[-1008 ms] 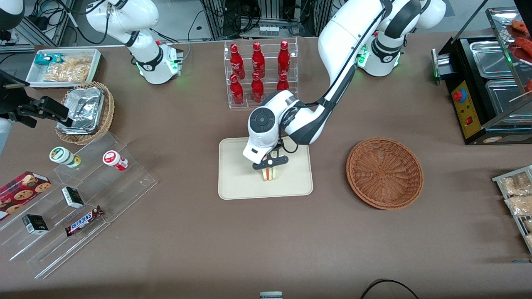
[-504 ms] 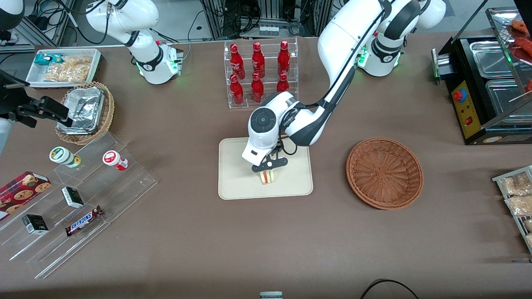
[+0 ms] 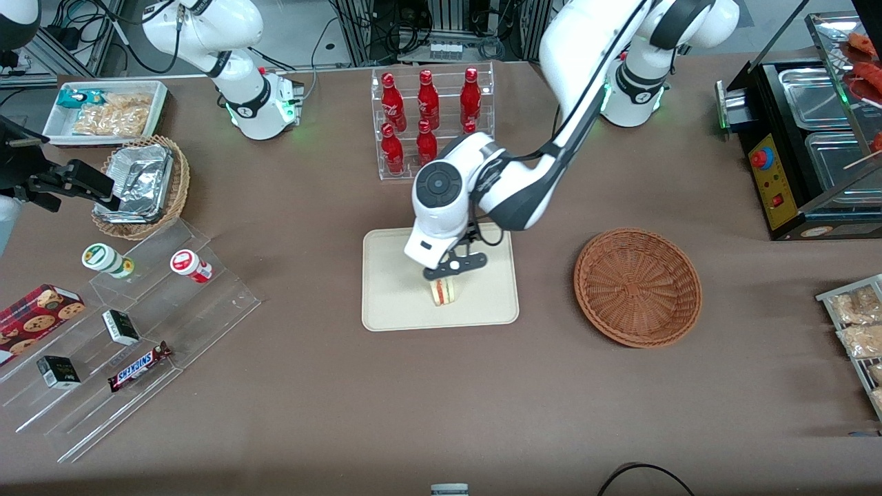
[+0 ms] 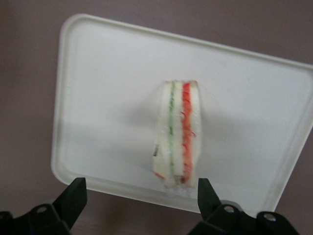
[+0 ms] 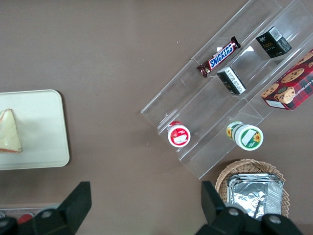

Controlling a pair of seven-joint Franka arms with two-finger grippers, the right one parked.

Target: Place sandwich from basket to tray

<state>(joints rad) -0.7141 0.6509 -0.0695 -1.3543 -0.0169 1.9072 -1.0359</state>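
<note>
Your sandwich [image 4: 177, 134] stands on the tray [image 3: 393, 303]; the gripper [image 3: 451, 270] hovers above, wide open, empty. Next, lift clear.

You are looking at a robotics lab dressed as a snack shop: a brown tabletop [image 3: 310, 386] carries a clear rack of red bottles [image 3: 428, 117], acrylic display steps [image 3: 138, 331] with a Snickers bar [image 3: 140, 366], and a hot-food warmer [image 3: 813, 138]. Metal framing and loose cables [image 3: 441, 27] crowd the edge where the two white arms are mounted.
</note>
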